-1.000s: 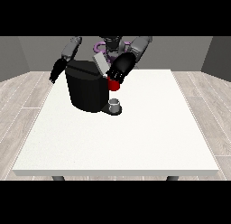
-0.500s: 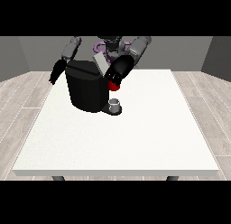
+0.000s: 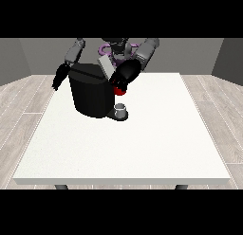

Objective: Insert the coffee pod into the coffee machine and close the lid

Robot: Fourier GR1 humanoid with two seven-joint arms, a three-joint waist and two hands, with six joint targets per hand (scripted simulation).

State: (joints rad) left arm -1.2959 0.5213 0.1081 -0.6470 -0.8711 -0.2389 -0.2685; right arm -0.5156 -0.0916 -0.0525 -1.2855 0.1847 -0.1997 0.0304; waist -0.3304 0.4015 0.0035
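Note:
The black coffee machine (image 3: 91, 94) stands at the table's far left, with its grey lid (image 3: 105, 66) tilted up at the top. The hand at the view's right (image 3: 125, 73) hovers at the machine's upper right corner, beside the lid and just above a red thing at the machine (image 3: 120, 90). A small grey thing (image 3: 121, 108) sits on the machine's base, below that hand. The hand at the view's left (image 3: 60, 77) hangs beside the machine's left wall with straight fingers and holds nothing.
The white table (image 3: 128, 149) stretches towards the camera in front of the machine. The robot's torso (image 3: 116, 47) stands behind the machine at the far edge. Grey wood floor surrounds the table.
The arm at the view's right has barely moved, and its hand has stayed at the machine's upper right corner. The hand at the view's left has barely moved.

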